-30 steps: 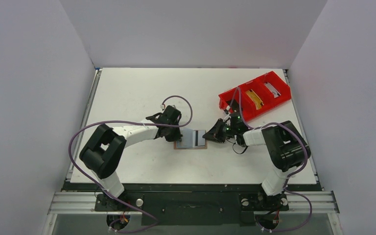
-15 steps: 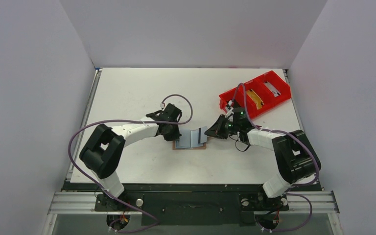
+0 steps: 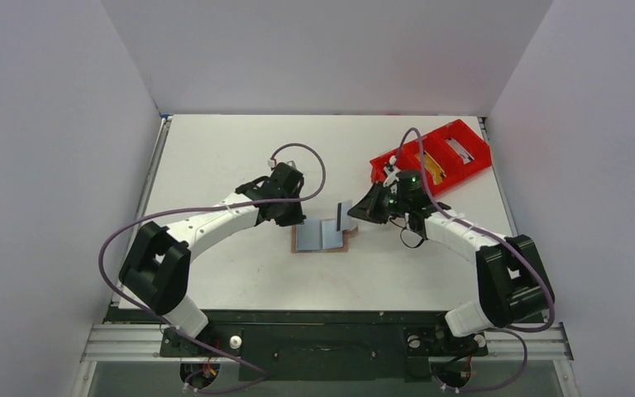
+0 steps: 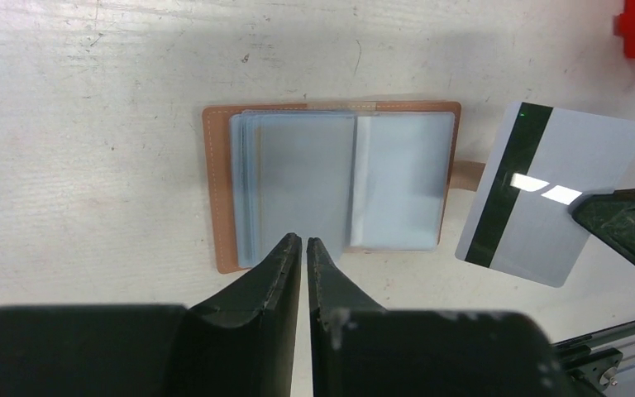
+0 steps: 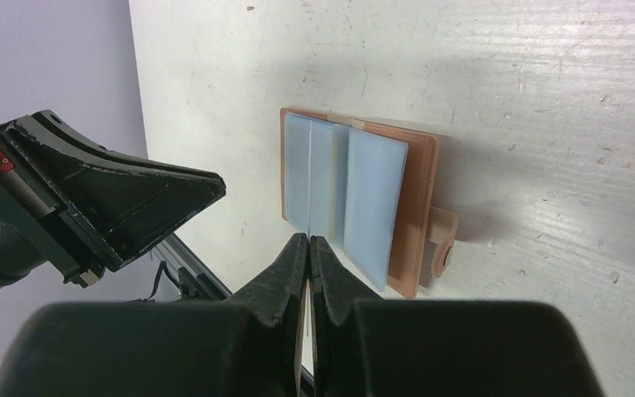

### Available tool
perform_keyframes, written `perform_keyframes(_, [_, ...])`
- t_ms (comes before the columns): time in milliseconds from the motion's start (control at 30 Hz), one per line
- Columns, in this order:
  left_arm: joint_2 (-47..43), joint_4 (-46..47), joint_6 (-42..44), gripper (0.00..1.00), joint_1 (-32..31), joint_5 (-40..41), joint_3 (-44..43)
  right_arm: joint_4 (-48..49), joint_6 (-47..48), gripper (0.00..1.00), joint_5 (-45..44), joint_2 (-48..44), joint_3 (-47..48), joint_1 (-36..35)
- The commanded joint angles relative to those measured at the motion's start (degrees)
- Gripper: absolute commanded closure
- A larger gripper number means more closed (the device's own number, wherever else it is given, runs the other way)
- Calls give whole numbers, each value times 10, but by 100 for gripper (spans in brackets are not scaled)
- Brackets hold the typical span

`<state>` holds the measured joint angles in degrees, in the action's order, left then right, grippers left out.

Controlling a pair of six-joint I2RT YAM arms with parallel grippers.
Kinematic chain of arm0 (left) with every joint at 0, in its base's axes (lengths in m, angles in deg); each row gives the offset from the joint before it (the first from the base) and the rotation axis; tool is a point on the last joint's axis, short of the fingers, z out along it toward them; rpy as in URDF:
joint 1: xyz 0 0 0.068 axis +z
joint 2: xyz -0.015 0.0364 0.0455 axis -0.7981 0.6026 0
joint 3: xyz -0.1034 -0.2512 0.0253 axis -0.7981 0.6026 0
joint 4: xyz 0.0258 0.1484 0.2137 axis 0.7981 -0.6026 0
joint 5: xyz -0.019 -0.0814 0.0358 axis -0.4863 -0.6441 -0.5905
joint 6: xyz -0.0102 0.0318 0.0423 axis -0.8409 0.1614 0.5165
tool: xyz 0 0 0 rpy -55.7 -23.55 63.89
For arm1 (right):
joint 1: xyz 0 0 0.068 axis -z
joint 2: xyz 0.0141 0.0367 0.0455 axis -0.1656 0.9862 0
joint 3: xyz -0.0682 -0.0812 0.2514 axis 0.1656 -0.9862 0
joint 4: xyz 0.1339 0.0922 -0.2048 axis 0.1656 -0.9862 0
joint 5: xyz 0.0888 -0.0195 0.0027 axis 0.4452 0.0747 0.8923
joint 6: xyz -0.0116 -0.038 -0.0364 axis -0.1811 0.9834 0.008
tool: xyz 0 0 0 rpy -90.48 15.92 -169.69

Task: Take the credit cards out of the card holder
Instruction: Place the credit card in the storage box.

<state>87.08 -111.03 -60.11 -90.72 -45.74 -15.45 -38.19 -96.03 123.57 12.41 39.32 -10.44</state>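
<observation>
1. One card is now clear of the card holder. A second ago it lay flat across the open holder. Now the right hand holds it clenched by one edge, tilted up in the air just to the right of the holder and touching nothing else.
2. From the left wrist the card shows a pale face with a dark stripe along one side, and it is wholly outside the holder's outline.
3. The card holder still lies open on the table between the two arms, tan cover down and pale blue-grey sleeves up, with its small tab pointing toward the right hand.
4. The left hand has pulled back from the holder's left edge, where it was pressing a second ago. It now hovers just off that edge, its fingers all but closed and gripping nothing.
5. For the task, this looks like one extraction finished. The card probably needs to be set down next, perhaps in the red tray behind the right arm.
6. Whether more cards sit in the sleeves cannot be told from these views. If any do, the holder is now unpinned and may slide on the next pull.
</observation>
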Motion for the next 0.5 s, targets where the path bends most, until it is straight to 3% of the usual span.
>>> perform_keyframes(0, [-34, -9, 17, 90, 3, -5, -24, -44, 21, 100, -22, -33, 40, -4])
perform_keyframes(200, [-57, -4, 35, 66, 13, -28, -21, -105, 30, 100, -46, -65, 75, 11])
perform_keyframes(467, [-76, -7, 65, 56, 26, -58, -20, -243, 73, 100, -137, -94, 167, 75])
